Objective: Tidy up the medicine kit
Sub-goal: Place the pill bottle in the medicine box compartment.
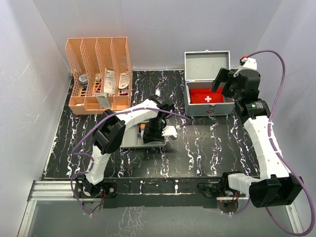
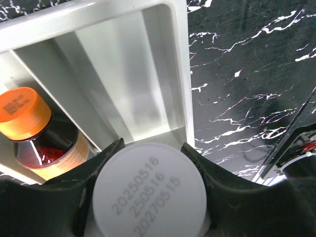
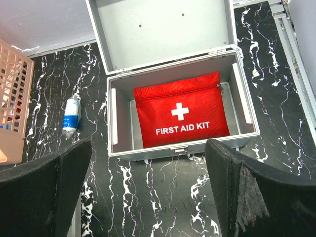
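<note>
- The medicine kit point(image 3: 116, 116) sits open at the far right of the black marbled table point(image 1: 212, 143), with its lid tipped back on the hinges.
- Inside it, a red "FIRST AID KIT" pouch point(image 3: 180, 116) lies flat and covers most of the floor.
- The right gripper point(image 3: 148, 153) hangs above the kit's front edge, fingers spread wide and holding nothing.
- Well to the left of the kit, the left gripper point(image 2: 150, 148) is clamped on a white bottle point(image 2: 148, 195), one jaw on each side of its round, date-stamped end.
- That bottle is over a grey plastic tray point(image 2: 128, 74), where an amber bottle with an orange cap point(image 2: 29, 128) stands in a compartment.
- Handling call: the kit is rigid metal, smooth and likely slippery, and probably heavy for these fingers.
- I'd leave the kit's body where it stands and work the lid by its free front edge.
- The pouch looks soft and will sag; pinch it at an edge.
- A small white-and-blue bottle point(image 3: 71, 114) lies on its side just left of the kit and may well roll.
- Hidden: the white bottle's body and label, anything under the pouch, and the kit's carrying handle.
- Far left of the kit, the contents of the orange file rack point(image 1: 121, 54) are too small to name.
</note>
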